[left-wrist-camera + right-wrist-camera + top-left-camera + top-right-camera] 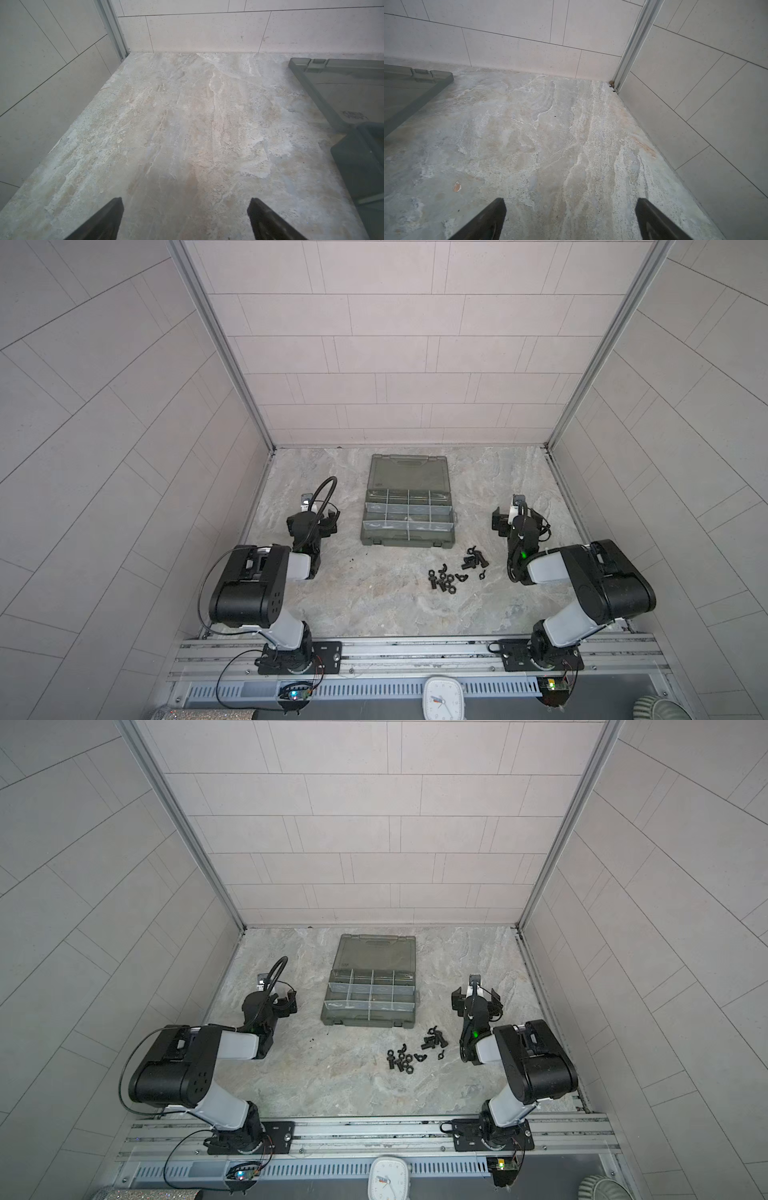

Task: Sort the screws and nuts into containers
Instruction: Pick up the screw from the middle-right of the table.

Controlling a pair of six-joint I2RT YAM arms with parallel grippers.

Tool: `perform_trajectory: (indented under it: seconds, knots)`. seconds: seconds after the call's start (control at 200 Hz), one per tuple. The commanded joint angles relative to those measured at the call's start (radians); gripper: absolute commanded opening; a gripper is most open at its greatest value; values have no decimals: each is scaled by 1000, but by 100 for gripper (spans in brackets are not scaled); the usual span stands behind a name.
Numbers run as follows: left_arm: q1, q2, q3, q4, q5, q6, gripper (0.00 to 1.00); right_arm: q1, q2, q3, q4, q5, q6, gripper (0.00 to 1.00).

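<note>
I'm watching the left gripper [312, 517] standing wide open, gripping nothing, left of the case [409, 472], right gripper [518, 519] matching on the right — screws [473, 560] and nuts [446, 581] lying scattered just nearer than the containers [407, 510].

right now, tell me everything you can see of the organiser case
The organiser case is flat, olive-grey plastic, lying open mid-table, toward the far edge of the marbled table. Its hinged, semi-clear lid is folded flat back onto the table, with a moulded handle shape at its far edge. Pale translucent dividers split the base into small rectangular compartments in three rows. Whether anything lies in them is too small to tell. Only the table touches it.
</note>
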Motion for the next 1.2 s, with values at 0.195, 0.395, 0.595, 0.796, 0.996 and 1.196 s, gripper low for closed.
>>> perform_trajectory:
  seconds: [0.195, 0.395, 0.595, 0.796, 0.996, 1.196]
  knots:
    - [-3, 8, 16, 39, 0, 10, 100, -2, 11, 6, -3, 7, -6, 99]
    - [-1, 7, 16, 39, 8, 5, 100, -2, 11, 7, -2, 7, -7, 99]
    - [-1, 6, 16, 38, 9, 4, 100, -4, 9, 6, -2, 4, -6, 99]
    - [2, 7, 18, 33, 13, 3, 100, -4, 9, 7, -2, 4, -7, 99]
    - [2, 9, 19, 32, 13, 3, 100, -3, 9, 6, -3, 4, -7, 99]
    - [2, 9, 19, 32, 13, 4, 100, -4, 9, 5, -2, 5, -7, 99]
